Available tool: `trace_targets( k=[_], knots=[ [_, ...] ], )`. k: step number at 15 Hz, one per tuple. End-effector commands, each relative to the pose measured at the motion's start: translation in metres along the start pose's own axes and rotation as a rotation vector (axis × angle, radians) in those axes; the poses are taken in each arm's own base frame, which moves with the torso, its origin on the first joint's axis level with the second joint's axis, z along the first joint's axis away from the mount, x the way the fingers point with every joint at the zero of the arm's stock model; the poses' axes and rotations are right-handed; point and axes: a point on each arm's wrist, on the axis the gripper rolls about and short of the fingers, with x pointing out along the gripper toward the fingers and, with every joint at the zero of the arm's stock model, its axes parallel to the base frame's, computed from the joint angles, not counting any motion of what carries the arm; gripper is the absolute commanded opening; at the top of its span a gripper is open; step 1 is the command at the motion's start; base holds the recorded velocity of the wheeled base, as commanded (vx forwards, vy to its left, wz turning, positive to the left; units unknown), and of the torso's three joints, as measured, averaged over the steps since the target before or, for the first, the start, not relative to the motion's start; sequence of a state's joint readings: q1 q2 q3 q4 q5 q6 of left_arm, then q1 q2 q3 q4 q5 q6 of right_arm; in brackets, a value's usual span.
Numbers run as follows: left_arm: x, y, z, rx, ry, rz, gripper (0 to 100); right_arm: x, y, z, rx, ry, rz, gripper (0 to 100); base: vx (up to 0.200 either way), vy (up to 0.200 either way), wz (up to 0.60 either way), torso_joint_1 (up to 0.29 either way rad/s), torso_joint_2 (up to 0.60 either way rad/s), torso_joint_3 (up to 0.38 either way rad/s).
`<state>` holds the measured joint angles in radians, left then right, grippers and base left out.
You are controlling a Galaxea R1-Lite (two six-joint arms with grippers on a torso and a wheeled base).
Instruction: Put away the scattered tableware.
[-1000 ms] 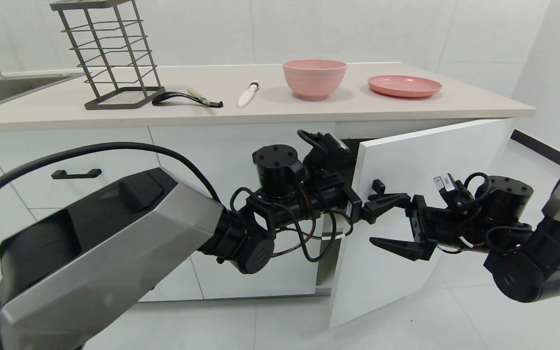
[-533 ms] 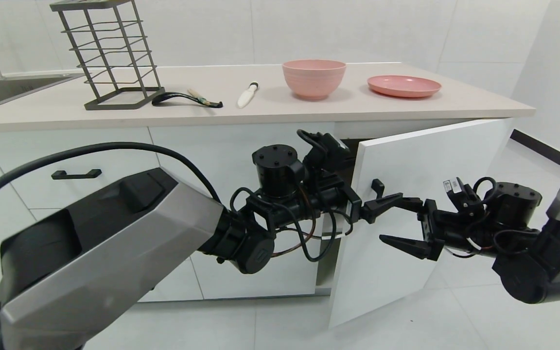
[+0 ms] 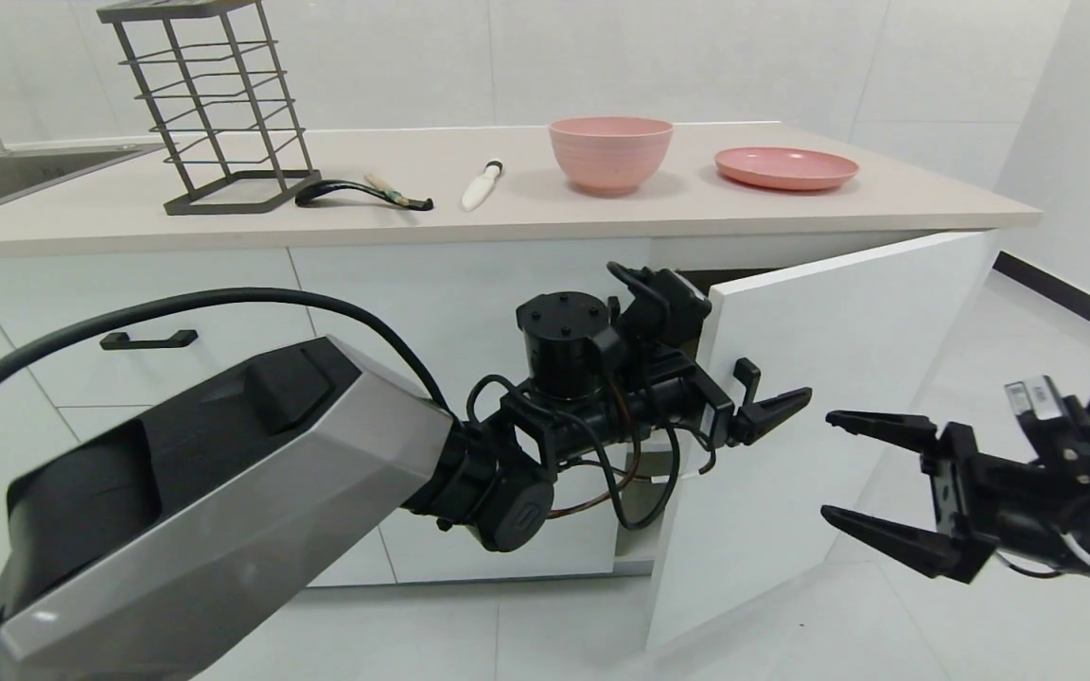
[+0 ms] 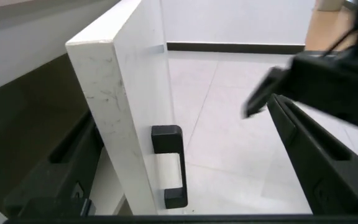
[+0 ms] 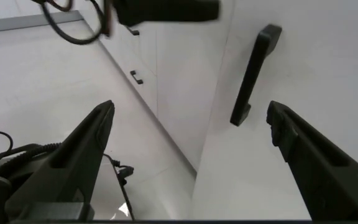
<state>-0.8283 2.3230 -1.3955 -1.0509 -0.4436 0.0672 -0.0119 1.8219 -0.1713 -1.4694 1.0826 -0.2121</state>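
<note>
On the counter lie a pink bowl (image 3: 611,151), a pink plate (image 3: 786,167), a black ladle (image 3: 360,194) and a white-handled utensil (image 3: 482,184). Below them a white cabinet door (image 3: 838,378) stands partly open. My left gripper (image 3: 753,416) is open and straddles the door's free edge (image 4: 104,93), one finger inside and one finger (image 4: 316,162) outside by the black handle (image 4: 169,165). My right gripper (image 3: 827,465) hangs open in front of the door, apart from it, with the handle (image 5: 253,74) beyond its fingers and nothing held.
A dark wire rack (image 3: 214,104) stands on the counter's left part, beside a sink (image 3: 15,175) with a tap. A drawer handle (image 3: 148,338) is on the left cabinet front. Tiled floor lies open to the right of the door.
My right gripper has drawn back to the right, away from the door handle. My left gripper has shifted slightly right with the door edge.
</note>
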Motion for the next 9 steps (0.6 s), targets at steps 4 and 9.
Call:
trace_targets(
  k=[4,9],
  knots=[
    [0.001,-0.002,-0.004,-0.004,0.017,0.075,100,-0.051,0.068,0.053,-0.256,-0.108,-0.161,100,0.000,0.000,0.00,0.000,0.00,0.000],
    [0.012,-0.028,-0.007,-0.017,0.031,0.026,100,-0.072,0.088,0.108,-0.554,-0.259,-0.290,100,0.000,0.000,0.00,0.000,0.00,0.000]
  ],
)
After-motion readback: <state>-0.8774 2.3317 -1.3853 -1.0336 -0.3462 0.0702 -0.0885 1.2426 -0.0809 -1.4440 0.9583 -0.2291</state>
